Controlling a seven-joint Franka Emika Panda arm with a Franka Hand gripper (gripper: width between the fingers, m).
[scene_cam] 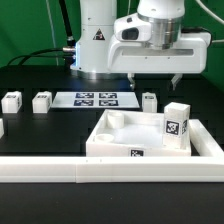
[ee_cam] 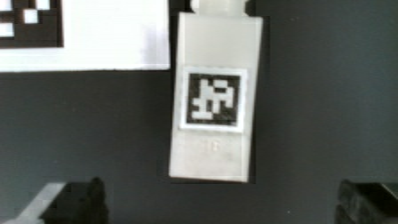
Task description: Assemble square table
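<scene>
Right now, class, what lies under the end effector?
A white tagged leg lies on the black table beneath the open end effector, beside the marker board. The leg's underside is hidden.

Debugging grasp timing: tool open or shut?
Open. Fingers of the tool stand wide apart in the wrist view, either side of a leg, not touching it.

Wrist view: the leg below me runs out of frame, just 1 corner of the marker board shows, my fingertips are dark blurs. Exterior view's left edge slices off part of the white frame.
</scene>
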